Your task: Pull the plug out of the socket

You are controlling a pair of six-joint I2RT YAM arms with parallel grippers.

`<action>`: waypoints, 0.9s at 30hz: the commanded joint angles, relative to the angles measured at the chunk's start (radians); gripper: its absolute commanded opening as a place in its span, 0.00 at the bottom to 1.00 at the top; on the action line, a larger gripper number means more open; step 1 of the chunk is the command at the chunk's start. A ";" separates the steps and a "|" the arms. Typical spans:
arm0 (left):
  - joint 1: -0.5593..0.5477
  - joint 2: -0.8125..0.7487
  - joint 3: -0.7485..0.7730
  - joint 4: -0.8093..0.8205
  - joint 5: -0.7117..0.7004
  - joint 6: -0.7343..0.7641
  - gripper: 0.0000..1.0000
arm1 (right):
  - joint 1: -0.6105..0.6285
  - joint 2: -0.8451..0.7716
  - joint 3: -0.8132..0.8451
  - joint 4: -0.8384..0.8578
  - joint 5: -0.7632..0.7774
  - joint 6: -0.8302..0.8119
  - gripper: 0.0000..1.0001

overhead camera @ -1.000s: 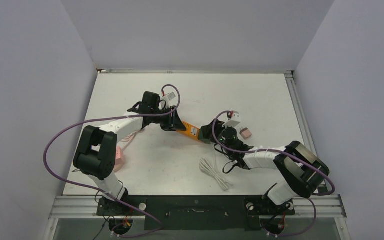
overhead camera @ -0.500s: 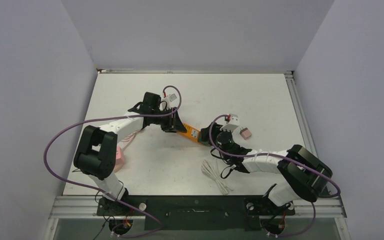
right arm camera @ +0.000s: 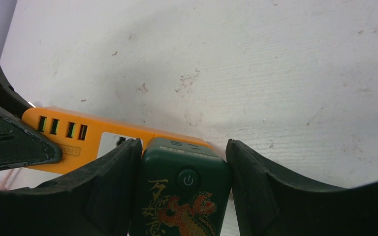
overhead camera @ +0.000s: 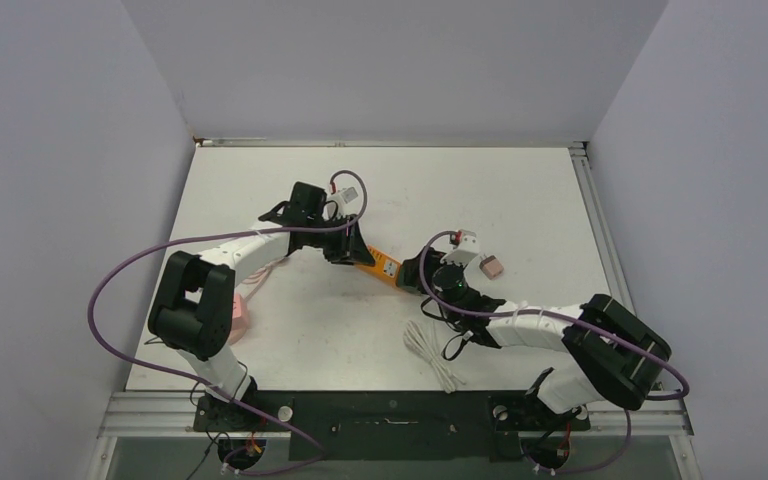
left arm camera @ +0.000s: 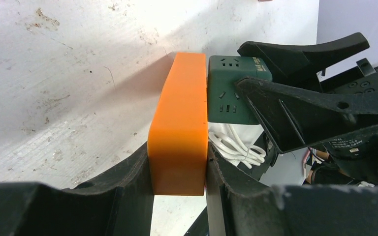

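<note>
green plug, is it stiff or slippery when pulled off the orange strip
Probably stiff: the green plug is a boxy, hard-shelled block. Its smooth sides may slip in the right gripper. The orange strip looks rigid and, clamped by the left gripper, should not bend.

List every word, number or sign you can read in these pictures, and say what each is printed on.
"万": in gold on the green plug; the characters under it are unclear.
Power sign: on its round button.
Small label on the orange socket strip: too small to read.
Pale print on the plug's edge, left wrist view: blurred.
</note>
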 commanded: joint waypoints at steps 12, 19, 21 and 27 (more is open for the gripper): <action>-0.022 0.000 0.049 -0.112 -0.275 0.104 0.00 | -0.125 -0.053 0.007 -0.010 -0.088 0.034 0.05; -0.026 0.004 0.051 -0.112 -0.267 0.105 0.00 | -0.010 -0.087 0.042 -0.065 0.079 -0.015 0.05; -0.027 0.011 0.053 -0.118 -0.268 0.108 0.00 | 0.040 -0.093 0.068 -0.108 0.162 -0.042 0.05; -0.026 0.015 0.059 -0.121 -0.268 0.112 0.00 | 0.043 -0.106 0.081 -0.134 0.160 -0.048 0.05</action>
